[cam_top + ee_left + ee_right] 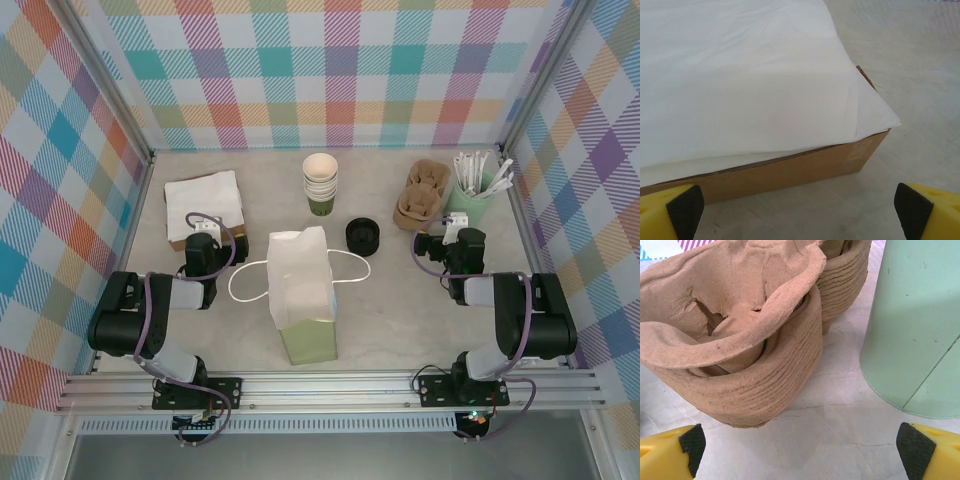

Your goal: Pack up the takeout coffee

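A stack of black plastic lids stands just beyond the far right corner of the bag (300,290), apart from it. Judged light, with thin sides that crush easily; grip gently around the sides of the stack. Axis vertical. Left gripper (799,207), left of the bag, and right gripper (802,447), right of it: jaws spread, holding nothing.
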`<state>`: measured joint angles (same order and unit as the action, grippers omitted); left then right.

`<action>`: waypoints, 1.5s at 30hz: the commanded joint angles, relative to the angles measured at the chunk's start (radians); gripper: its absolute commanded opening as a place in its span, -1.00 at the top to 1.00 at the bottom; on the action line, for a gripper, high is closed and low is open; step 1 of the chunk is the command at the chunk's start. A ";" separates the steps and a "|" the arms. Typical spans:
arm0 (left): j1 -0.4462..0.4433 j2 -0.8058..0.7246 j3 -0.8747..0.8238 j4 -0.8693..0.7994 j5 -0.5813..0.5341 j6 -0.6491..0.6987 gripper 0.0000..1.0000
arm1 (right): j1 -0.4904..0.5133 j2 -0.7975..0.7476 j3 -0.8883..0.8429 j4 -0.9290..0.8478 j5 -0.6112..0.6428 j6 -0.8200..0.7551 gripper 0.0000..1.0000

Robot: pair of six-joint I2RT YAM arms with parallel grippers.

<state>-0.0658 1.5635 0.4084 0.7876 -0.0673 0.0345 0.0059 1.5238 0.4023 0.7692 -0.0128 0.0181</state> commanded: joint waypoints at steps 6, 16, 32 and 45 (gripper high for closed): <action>0.008 0.003 0.017 0.013 0.014 -0.003 -1.00 | -0.006 0.002 0.021 0.019 -0.021 -0.009 -0.99; 0.008 0.000 0.017 0.014 0.007 -0.006 -1.00 | -0.006 0.002 0.023 0.017 -0.021 -0.009 -0.99; 0.057 -0.350 0.669 -1.228 -0.130 -0.299 -1.00 | -0.006 -0.425 0.161 -0.684 0.031 0.175 -0.99; -0.160 -0.447 1.069 -1.855 0.280 -0.361 -0.92 | 0.034 -0.633 0.332 -1.206 -0.022 0.404 -0.99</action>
<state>-0.1581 1.1313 1.4178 -0.8665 0.1375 -0.2939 0.0257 0.9054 0.7025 -0.2890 -0.0132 0.3412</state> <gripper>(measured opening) 0.963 0.997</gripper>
